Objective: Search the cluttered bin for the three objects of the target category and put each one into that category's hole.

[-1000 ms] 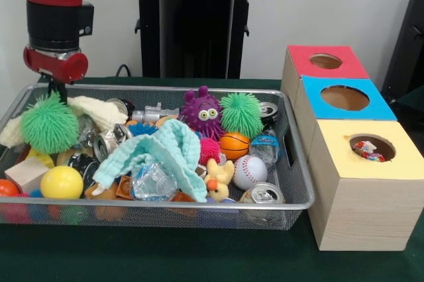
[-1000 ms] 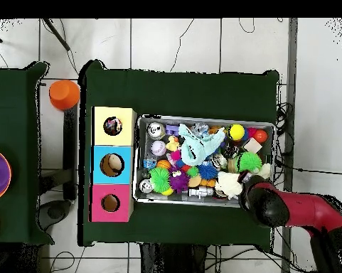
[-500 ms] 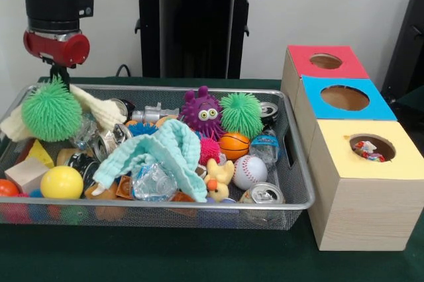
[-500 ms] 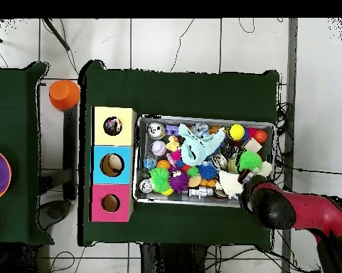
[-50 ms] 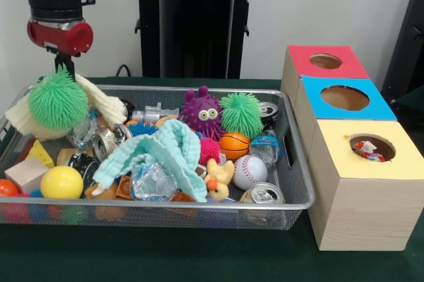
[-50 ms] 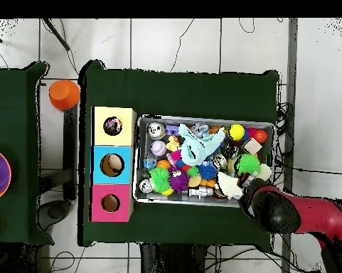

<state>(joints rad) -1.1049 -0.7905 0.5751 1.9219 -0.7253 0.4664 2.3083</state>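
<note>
A green spiky ball (image 5: pixel 58 100) hangs above the left end of the wire bin (image 5: pixel 291 163), just under my gripper (image 5: pixel 64 72), which is shut on its top; the ball hides the fingertips. In the overhead view the same ball (image 6: pixel 248 164) shows at the bin's right end beside the red arm (image 6: pixel 287 212). A second green spiky ball (image 5: pixel 242 114) and a purple spiky monster (image 5: pixel 202 111) lie in the bin's middle. To the right stand three boxes with round holes: red (image 5: pixel 301 57), blue (image 5: pixel 318 90) and yellow (image 5: pixel 397 163).
A cream cloth (image 5: pixel 99 104) drapes right behind the held ball. A teal cloth (image 5: pixel 159 153), yellow ball (image 5: pixel 61 182), baseball (image 5: pixel 249 171), small basketball (image 5: pixel 233 145), cans and a rubber duck (image 5: pixel 218 183) crowd the bin. An orange cup (image 6: pixel 64 93) stands off the table.
The gripper has risen with the green spiky ball, lifting it from among the clutter to above the bin's left end. The cream cloth has been pulled up with the ball; nothing else has moved.
</note>
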